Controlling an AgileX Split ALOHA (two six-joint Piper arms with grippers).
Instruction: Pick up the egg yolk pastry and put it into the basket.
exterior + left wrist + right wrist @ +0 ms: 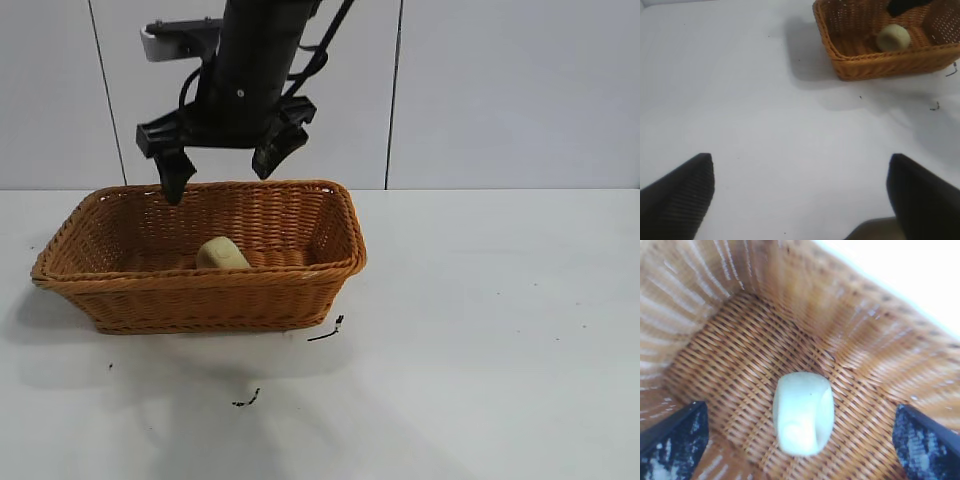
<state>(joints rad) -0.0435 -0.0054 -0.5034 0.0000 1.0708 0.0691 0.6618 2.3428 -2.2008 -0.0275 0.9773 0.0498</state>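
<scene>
The egg yolk pastry (222, 253) lies on the floor of the wicker basket (200, 290), at the table's left. My right gripper (222, 175) hangs open and empty just above the basket, over the pastry. In the right wrist view the pastry (803, 412) rests free on the woven floor (730, 365), between the spread fingertips (675, 440) and well below them. My left gripper (800, 195) is open and empty over bare table, away from the basket (865, 65); in its view the pastry (893, 37) shows inside.
Small black specks (327, 332) lie on the white table in front of the basket, more of them nearer the front (247, 400). A panelled wall stands behind the table. The table stretches bare to the right of the basket.
</scene>
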